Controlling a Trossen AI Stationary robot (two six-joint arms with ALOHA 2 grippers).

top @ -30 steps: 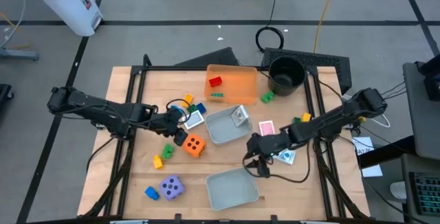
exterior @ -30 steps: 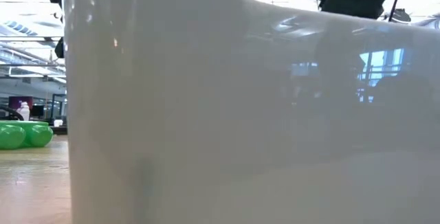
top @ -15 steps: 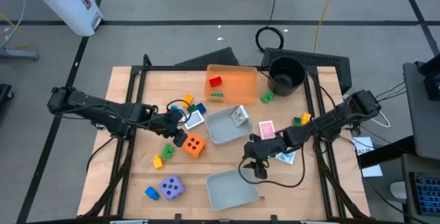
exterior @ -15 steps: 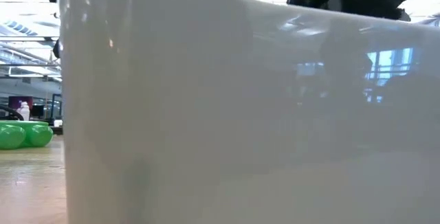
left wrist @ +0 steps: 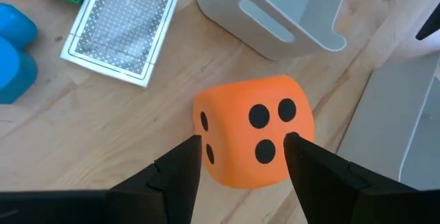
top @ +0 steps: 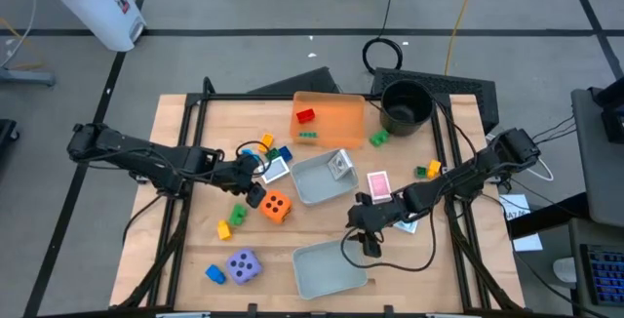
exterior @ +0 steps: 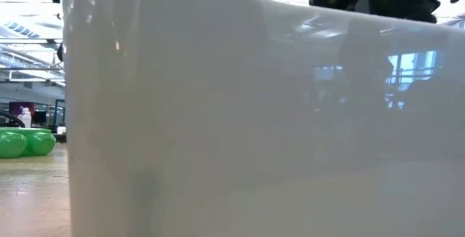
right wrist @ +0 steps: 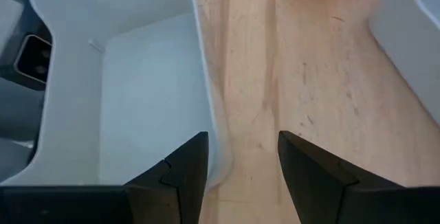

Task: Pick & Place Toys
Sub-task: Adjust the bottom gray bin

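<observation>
Across the tabletop [top: 195, 259] most toys lay loose, few binned; left gripper [left wrist: 242, 152] stood with jaws apart above and beside the orange die [left wrist: 253, 130], while right gripper [right wrist: 240, 157] hovered, jaws apart and empty, by the near grey tray [top: 330, 267]

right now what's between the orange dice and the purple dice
Bare wood only, in the high view: the orange dice and purple dice have nothing between them.
</observation>
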